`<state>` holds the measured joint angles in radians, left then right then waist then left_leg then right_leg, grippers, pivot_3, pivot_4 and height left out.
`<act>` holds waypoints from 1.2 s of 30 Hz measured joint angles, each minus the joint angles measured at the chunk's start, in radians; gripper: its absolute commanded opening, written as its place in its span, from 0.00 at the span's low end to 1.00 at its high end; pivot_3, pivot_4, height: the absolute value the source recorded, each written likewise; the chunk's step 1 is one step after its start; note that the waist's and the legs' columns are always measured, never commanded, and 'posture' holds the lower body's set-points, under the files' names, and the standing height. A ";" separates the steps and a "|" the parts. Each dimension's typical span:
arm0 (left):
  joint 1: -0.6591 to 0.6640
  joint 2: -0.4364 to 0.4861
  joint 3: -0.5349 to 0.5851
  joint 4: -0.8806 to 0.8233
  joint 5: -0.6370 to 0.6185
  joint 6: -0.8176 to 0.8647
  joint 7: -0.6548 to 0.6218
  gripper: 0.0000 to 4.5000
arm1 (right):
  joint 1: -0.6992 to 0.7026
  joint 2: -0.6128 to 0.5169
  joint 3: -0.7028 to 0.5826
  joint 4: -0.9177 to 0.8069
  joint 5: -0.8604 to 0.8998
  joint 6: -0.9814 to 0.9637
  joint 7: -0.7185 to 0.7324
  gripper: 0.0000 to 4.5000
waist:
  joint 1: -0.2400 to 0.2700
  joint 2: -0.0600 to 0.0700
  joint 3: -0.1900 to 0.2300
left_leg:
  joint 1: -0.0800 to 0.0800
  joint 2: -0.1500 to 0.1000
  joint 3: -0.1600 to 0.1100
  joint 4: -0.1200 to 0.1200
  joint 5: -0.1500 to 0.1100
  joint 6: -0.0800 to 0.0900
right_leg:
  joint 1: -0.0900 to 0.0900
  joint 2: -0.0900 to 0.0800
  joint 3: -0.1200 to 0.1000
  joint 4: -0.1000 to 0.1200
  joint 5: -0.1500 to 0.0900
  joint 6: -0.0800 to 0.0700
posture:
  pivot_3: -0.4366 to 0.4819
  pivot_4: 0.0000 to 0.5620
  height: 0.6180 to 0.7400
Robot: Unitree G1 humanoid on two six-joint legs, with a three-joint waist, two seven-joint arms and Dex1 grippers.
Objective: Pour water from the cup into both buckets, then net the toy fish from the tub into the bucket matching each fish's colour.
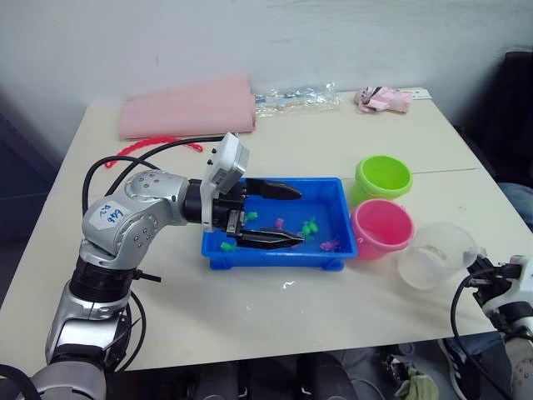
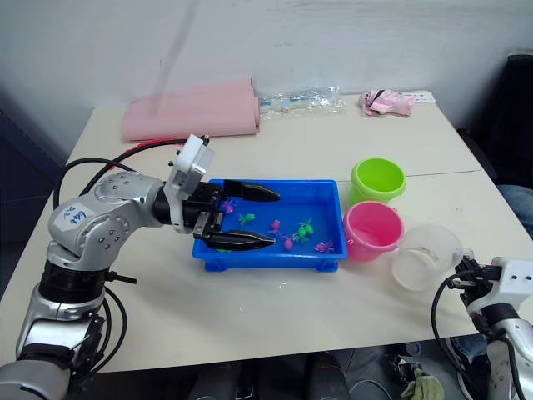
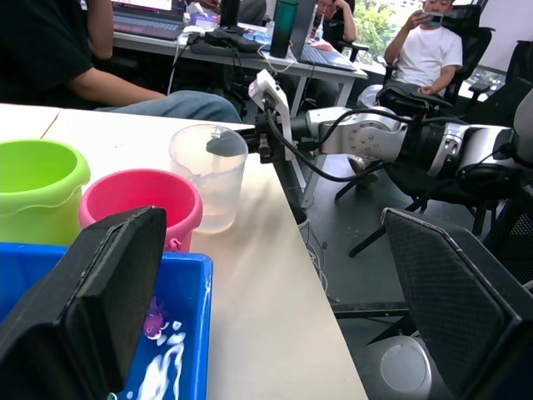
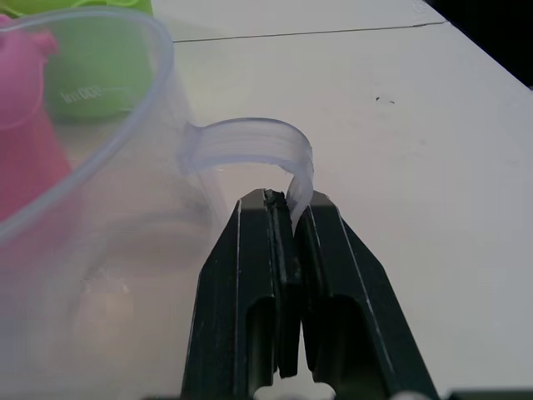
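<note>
The right gripper (image 4: 291, 204) is pinching the thin handle of the clear cup (image 1: 436, 254), which is sitting on the bench (image 1: 333, 308) just right of the pink bucket (image 1: 381, 227). The handle looks light but slick and flexible, so gripping low near the wall seems safest. The left gripper (image 1: 283, 215) is hanging open over the blue tub (image 1: 333, 254).

Tub (image 1: 333, 196) mid-table (image 1: 250, 308), toy fish (image 1: 310, 226) inside. Two buckets (image 1: 384, 177) just right of tub, one behind other. Cup (image 1: 436, 254) right of nearer bucket, near table's front edge. Folded cloth (image 1: 190, 108) at back left, well behind tub.
</note>
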<state>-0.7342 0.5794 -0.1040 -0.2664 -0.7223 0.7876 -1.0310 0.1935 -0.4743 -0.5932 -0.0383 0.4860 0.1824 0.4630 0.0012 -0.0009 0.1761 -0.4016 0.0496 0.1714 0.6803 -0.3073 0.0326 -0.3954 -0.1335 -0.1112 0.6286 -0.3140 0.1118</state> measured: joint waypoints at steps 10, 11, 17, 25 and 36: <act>-0.001 -0.015 -0.006 0.040 0.024 -0.026 -0.018 1.00 | 0.091 0.010 -0.111 -0.187 0.077 0.057 -0.064 0.04 | -0.002 0.000 0.000 | 0.000 0.000 0.000 0.000 0.000 0.000 | 0.000 0.000 0.001 0.001 0.000 0.000 | 0.48 0.27 0.98; -0.001 -0.017 -0.007 0.045 0.027 -0.028 -0.018 1.00 | 0.091 0.004 -0.120 -0.198 0.079 0.065 -0.073 0.04 | -0.002 0.000 0.000 | 0.000 0.000 0.000 0.000 0.000 0.000 | 0.000 0.000 0.001 0.000 0.000 0.000 | 0.48 0.27 0.98; 0.000 -0.040 -0.016 0.047 0.045 -0.047 -0.015 1.00 | 0.033 -0.094 -0.131 -0.254 0.031 0.127 -0.157 0.04 | -0.002 0.000 0.000 | 0.000 0.000 0.000 0.000 0.000 0.000 | 0.000 0.000 0.001 0.000 0.000 0.000 | 0.48 0.27 0.98; 0.002 -0.060 -0.016 0.054 0.066 -0.063 -0.005 1.00 | -0.062 -0.230 -0.045 -0.270 -0.176 0.145 -0.204 0.04 | -0.002 0.000 0.000 | 0.000 0.000 0.001 0.000 0.000 0.000 | -0.001 0.000 0.001 0.000 0.000 0.000 | 0.48 0.27 0.98; 0.002 -0.099 -0.025 0.091 0.103 -0.096 0.005 1.00 | -0.218 -0.269 0.128 -0.194 -0.358 0.131 -0.203 0.04 | 0.000 0.000 0.000 | -0.001 0.000 0.001 0.000 0.000 0.000 | -0.001 0.000 0.000 0.000 0.000 0.001 | 0.48 0.27 0.98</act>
<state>-0.7320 0.4801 -0.1287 -0.1758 -0.6198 0.6912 -1.0264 -0.0241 -0.7430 -0.4649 -0.2322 0.1279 0.3132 0.2602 0.0012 -0.0009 0.1761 -0.4028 0.0492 0.1723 0.6806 -0.3073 0.0327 -0.3963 -0.1331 -0.1115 0.6282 -0.3137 0.1124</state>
